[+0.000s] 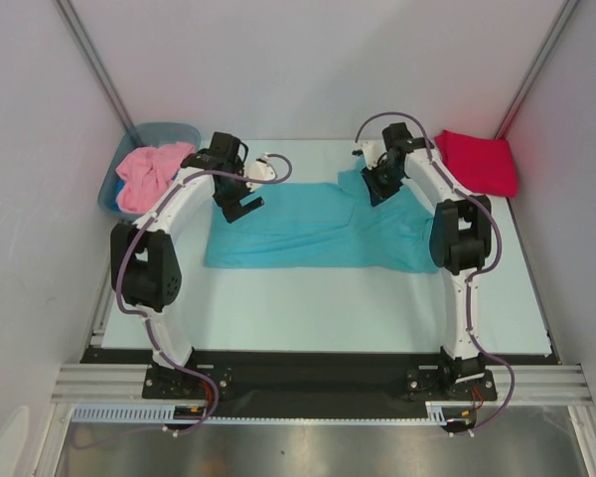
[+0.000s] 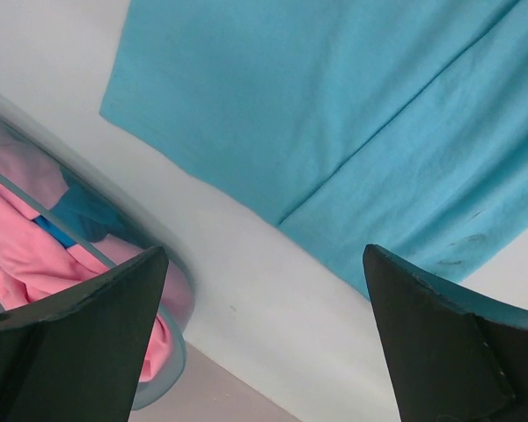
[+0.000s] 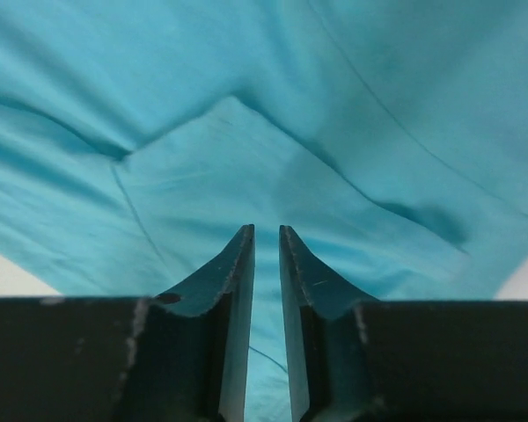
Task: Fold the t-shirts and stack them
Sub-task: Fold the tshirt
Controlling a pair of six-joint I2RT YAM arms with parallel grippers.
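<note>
A turquoise t-shirt point(image 1: 308, 231) lies spread flat across the middle of the table, with a folded flap at its right end. My right gripper point(image 1: 377, 189) hangs low over its far right part. In the right wrist view its jaws point(image 3: 267, 230) stand only a thin slit apart, with no cloth between them and turquoise cloth point(image 3: 246, 105) filling the view. My left gripper point(image 1: 238, 206) sits above the shirt's far left corner, wide open and empty point(image 2: 264, 264), with the shirt's edge point(image 2: 334, 114) just ahead of it. A crimson red t-shirt point(image 1: 477, 161) lies folded at the far right. The pink t-shirt point(image 1: 144, 176) is bunched in the tub.
The grey-blue plastic tub point(image 1: 165, 130) stands at the far left corner, against the wall; its rim point(image 2: 172, 352) shows beside my left finger. White walls close in the pale table point(image 1: 308, 308) on three sides.
</note>
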